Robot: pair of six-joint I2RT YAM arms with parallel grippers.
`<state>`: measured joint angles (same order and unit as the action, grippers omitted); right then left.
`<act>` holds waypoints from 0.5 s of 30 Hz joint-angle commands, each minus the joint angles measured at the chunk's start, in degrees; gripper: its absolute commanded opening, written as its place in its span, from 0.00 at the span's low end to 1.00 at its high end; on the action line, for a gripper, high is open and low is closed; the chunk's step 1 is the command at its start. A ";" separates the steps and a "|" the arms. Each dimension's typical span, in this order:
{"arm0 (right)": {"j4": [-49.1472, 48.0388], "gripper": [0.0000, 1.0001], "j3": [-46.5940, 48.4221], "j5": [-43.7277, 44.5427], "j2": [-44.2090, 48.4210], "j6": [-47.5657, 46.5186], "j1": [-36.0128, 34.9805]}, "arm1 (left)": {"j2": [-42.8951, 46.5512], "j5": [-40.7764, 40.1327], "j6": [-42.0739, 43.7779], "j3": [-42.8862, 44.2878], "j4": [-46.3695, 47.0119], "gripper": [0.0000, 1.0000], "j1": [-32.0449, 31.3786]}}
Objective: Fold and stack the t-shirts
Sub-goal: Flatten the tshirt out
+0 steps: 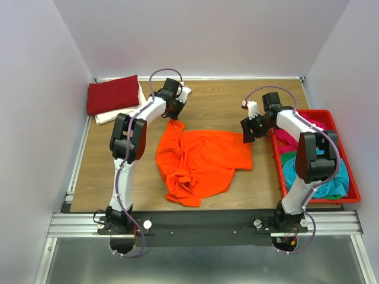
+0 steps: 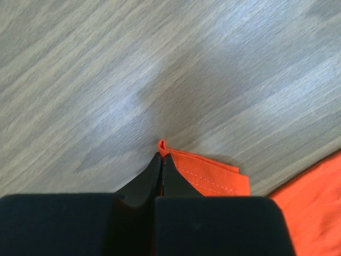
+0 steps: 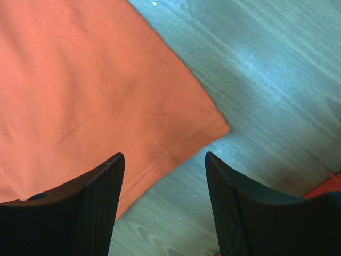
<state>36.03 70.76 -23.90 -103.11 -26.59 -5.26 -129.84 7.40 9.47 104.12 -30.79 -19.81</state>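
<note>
The bright orange t-shirt [image 1: 201, 161] lies crumpled in the middle of the table. My left gripper [image 1: 173, 112] is shut on its far left corner [image 2: 213, 178], pinching the hem just above the wood. My right gripper [image 1: 248, 131] is open and empty, hovering over the shirt's far right corner [image 3: 160, 133]. A folded dark red t-shirt [image 1: 112, 94] lies on a folded white t-shirt [image 1: 106, 116] at the back left. The magenta pink t-shirt [image 1: 290, 140] and the teal t-shirt [image 1: 323, 177] lie bunched in the red tray [image 1: 353, 192].
The red plastic tray stands along the table's right edge, close behind my right arm. A bit of green cloth [image 1: 288, 158] shows in it. White walls close the table on the left, the back and the right. A metal rail [image 1: 201, 222] runs along the near edge.
</note>
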 commanded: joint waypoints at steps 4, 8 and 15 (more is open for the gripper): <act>-2.01 0.66 3.41 7.10 -3.31 1.01 0.33 | 5.39 0.95 -0.95 -1.55 0.20 0.00 1.27; -3.42 0.63 4.82 9.75 -5.78 1.28 0.33 | 5.65 1.30 -1.21 -1.55 0.11 0.00 1.36; -3.78 0.54 7.72 10.46 -9.13 2.68 0.25 | 5.83 1.65 -1.21 -1.81 0.29 0.00 1.36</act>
<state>33.54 76.29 -15.42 -110.85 -25.02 -5.23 -126.17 7.49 8.54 102.98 -30.92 -18.81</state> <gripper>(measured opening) 0.553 0.008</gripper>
